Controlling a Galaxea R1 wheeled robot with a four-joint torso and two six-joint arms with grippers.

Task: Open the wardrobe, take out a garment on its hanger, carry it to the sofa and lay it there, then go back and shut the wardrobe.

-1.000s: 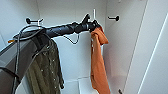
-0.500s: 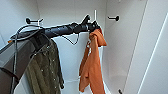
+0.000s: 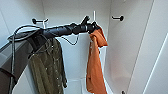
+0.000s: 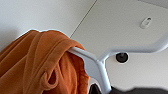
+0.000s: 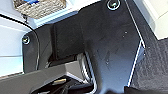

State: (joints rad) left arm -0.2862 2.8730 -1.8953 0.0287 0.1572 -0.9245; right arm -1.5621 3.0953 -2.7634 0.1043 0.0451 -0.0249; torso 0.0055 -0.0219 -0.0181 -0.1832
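- While the left arm reaches into the open wardrobe (image 3: 130,50), its left tool (image 3: 93,27) sits at the hanger (image 4: 100,65), right at the top of the garment (image 3: 94,67).
- Tool state: closed on the hanger's neck, judging from the left wrist view, where the white stem runs straight down into the dark tool body; the fingers themselves are hard to make out.
- Change over the last second: the orange garment has swung. Earlier its lower part flared out to the left; now it hangs more nearly straight down beneath the tool.
- Hanger hook (image 3: 94,15) stands upright above the tool, near the far wall. I cannot tell whether it is free of its peg.
- Judgement: the swing suggests the hanger's weight is with the arm, so the take-out step is under way, not finished.
- Olive-green garment (image 3: 48,67) hangs to the left, under the arm, well apart from the orange one.
- Empty black peg (image 3: 118,18) on the right wall.
- Right tool: state cannot be told from the right wrist view.
- Garment remains inside the wardrobe; sofa step not begun.
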